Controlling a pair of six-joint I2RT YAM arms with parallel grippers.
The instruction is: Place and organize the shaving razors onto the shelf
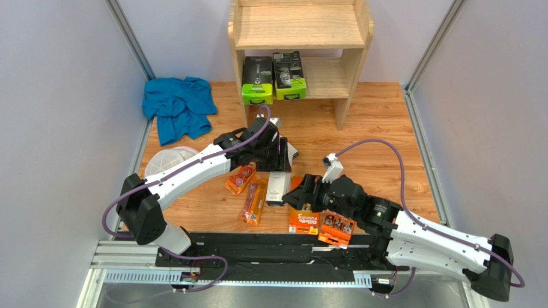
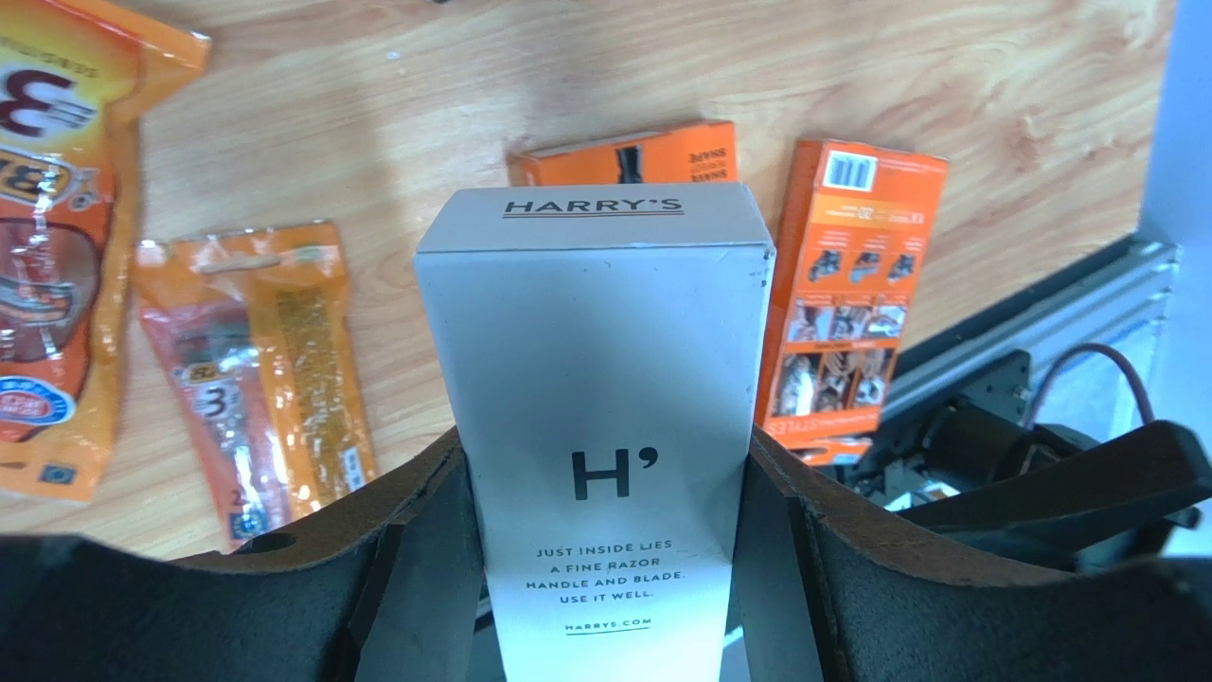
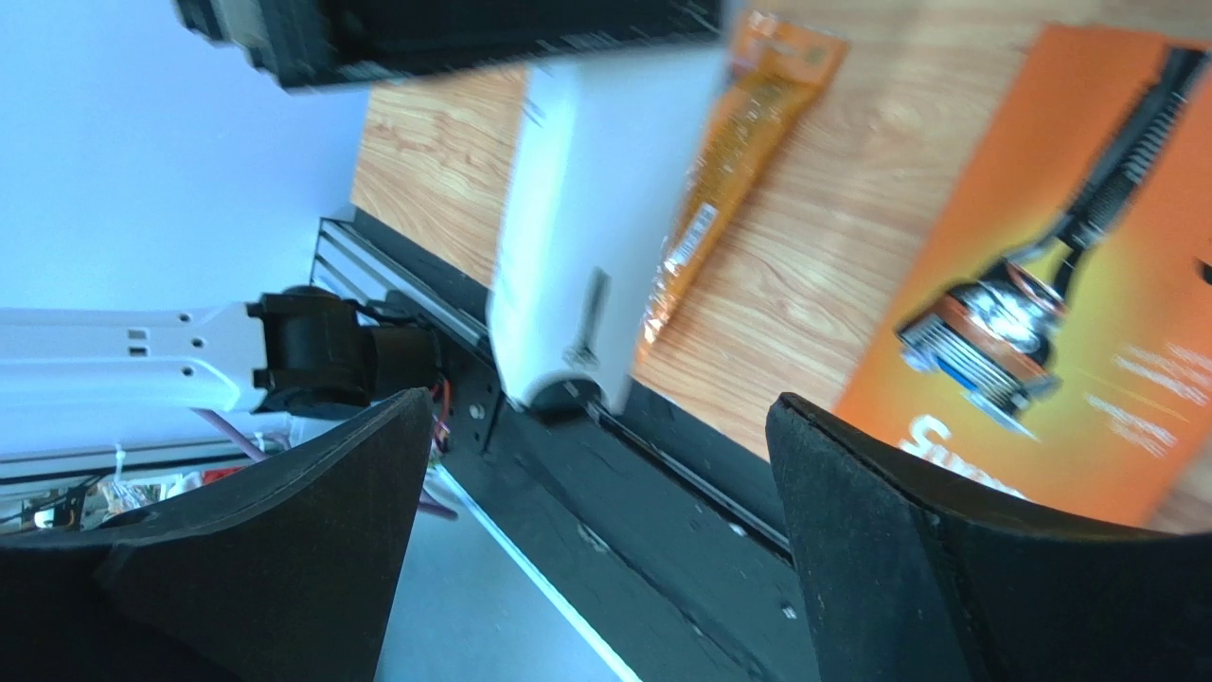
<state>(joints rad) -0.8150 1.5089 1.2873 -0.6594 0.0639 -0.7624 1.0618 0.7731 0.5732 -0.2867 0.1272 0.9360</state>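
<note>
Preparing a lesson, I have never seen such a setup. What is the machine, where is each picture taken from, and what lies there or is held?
Two robot arms are bolted at the table's near edge. The wide picture looks down from above; the other two come from a camera on each wrist. The left end effector clasps a white HARRY'S box. The right end effector is open and empty, near two flat orange boxes. On the table lie a second white box, two orange blister packs and a blue cloth. The shelf at the back holds two green-and-black packs.
</note>
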